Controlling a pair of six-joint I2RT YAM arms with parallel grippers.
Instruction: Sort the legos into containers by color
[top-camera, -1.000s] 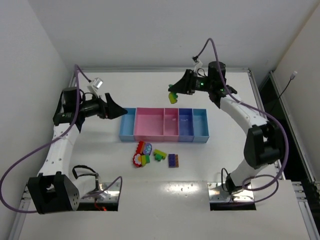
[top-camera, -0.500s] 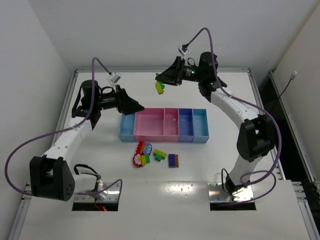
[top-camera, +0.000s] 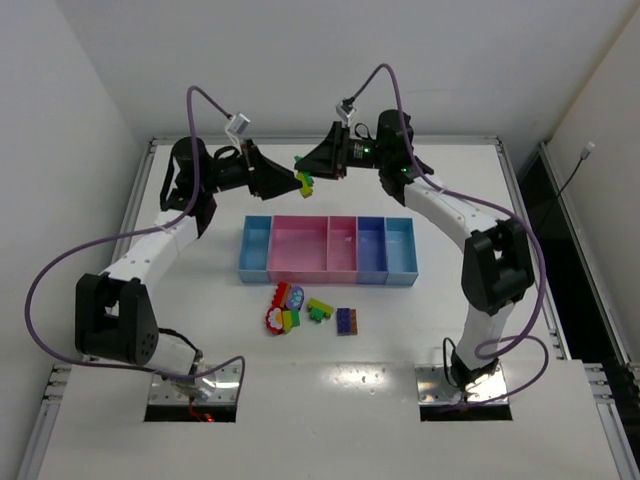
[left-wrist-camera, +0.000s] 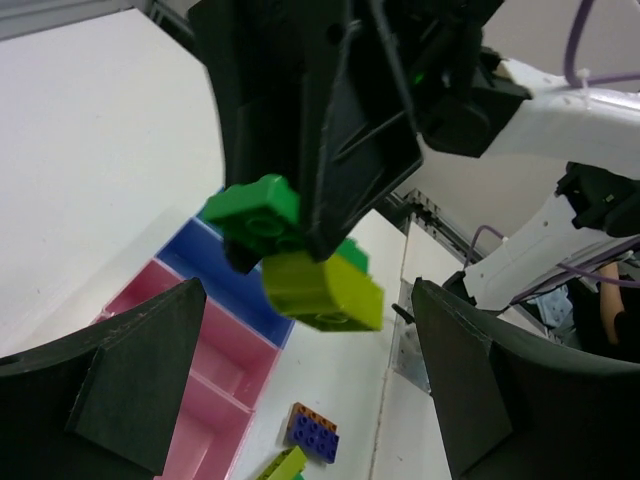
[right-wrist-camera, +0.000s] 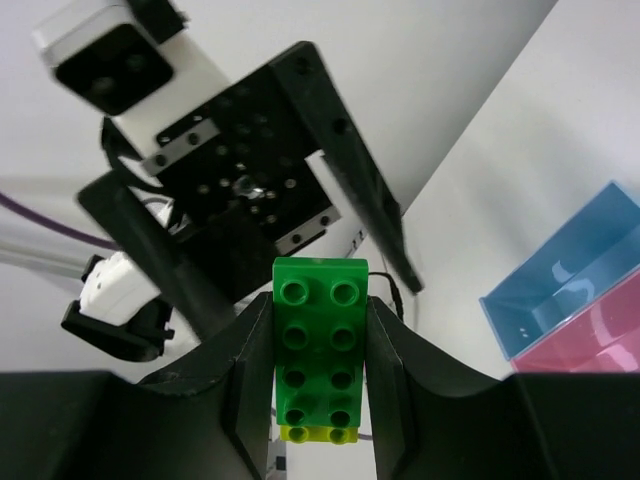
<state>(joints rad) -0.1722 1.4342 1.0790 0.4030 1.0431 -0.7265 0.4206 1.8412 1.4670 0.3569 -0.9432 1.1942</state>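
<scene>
Both arms have swung together at twelve o'clock beyond the bins (top-camera: 300, 276). The right gripper (top-camera: 308, 178) clamps a green-on-lime brick stack (top-camera: 304, 182) in mid-air. The left gripper (top-camera: 283, 181) gapes wide facing it, empty. Splitting the colours likely comes next.

12 o'clock of bins (top-camera: 243, 250): left end effector (top-camera: 288, 178) and right end effector (top-camera: 312, 168), green-lime brick (top-camera: 304, 181) between, block each other; bench (top-camera: 180, 300) at 9 o'clock free.

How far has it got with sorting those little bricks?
Nothing looks sorted: the bins appear empty. The right gripper holds a green brick stuck to a lime brick, facing the open left gripper. The other bricks lie before the bins.
</scene>
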